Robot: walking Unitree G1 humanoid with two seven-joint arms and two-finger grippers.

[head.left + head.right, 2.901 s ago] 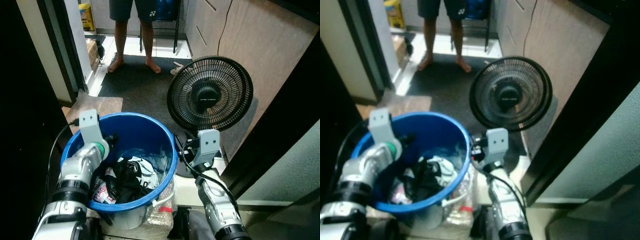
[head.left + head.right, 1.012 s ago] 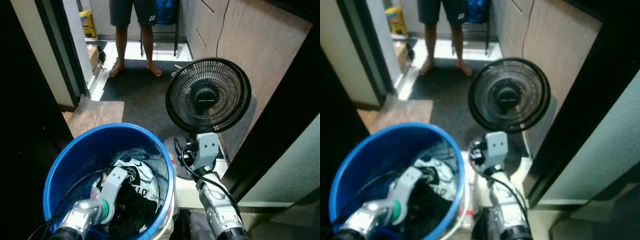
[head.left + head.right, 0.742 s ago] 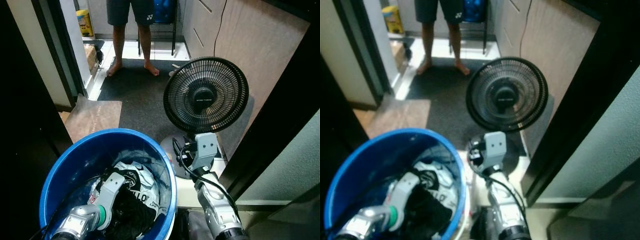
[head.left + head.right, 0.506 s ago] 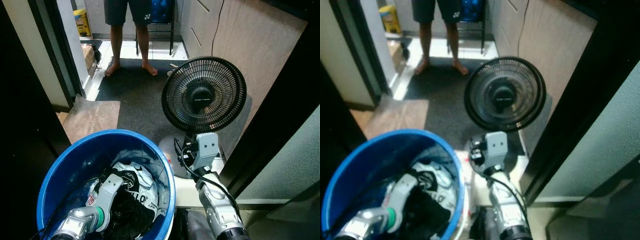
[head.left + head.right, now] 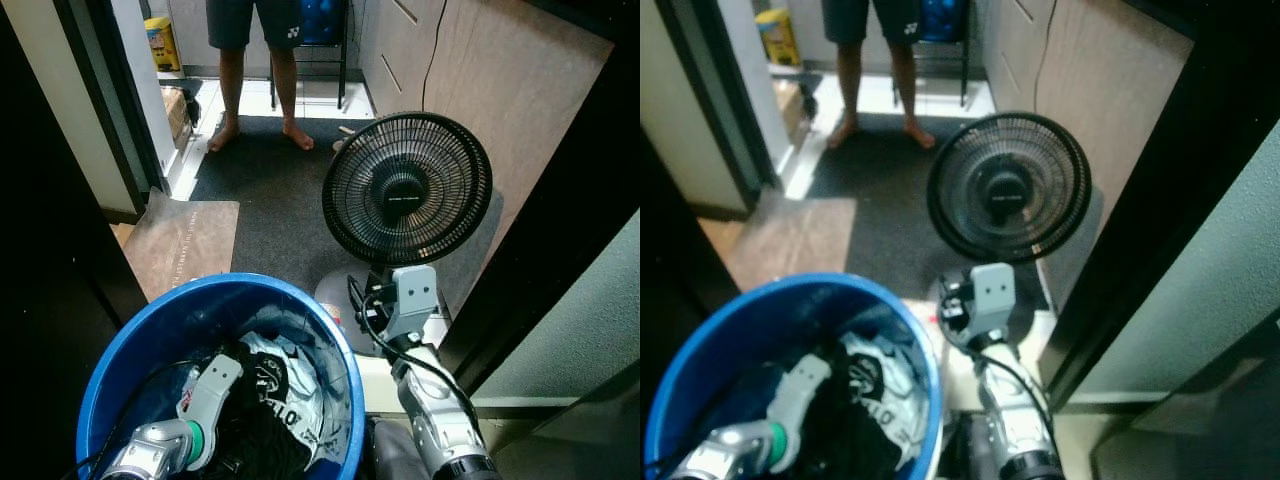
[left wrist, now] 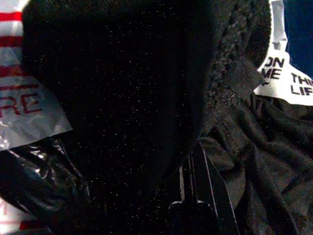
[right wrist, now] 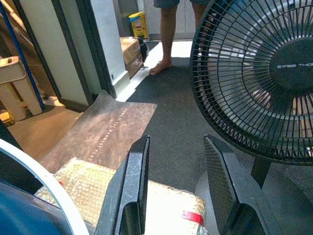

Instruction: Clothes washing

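A blue bucket [image 5: 343,350] stands at my feet on the left, holding a heap of clothes. On top lie a black garment [image 5: 262,445] and a white printed shirt [image 5: 288,388]. My left arm [image 5: 212,390] reaches down into the bucket, and its gripper [image 6: 193,193] is buried in black cloth [image 6: 122,88], with printed white fabric [image 6: 286,73] beside it. My right gripper [image 7: 177,143] hangs open and empty outside the bucket, just in front of the fan's base.
A black floor fan [image 5: 407,190] stands close ahead on the right. A person [image 5: 250,70] stands barefoot at the far end of the dark carpet. A brown mat [image 5: 185,240] lies to the left, by a doorway. A foil-wrapped package [image 7: 98,188] sits beside the bucket.
My left arm has gone from above the bucket's rim down into the clothes, and the white shirt has shifted. The camera moved a little. The right arm has stayed put.
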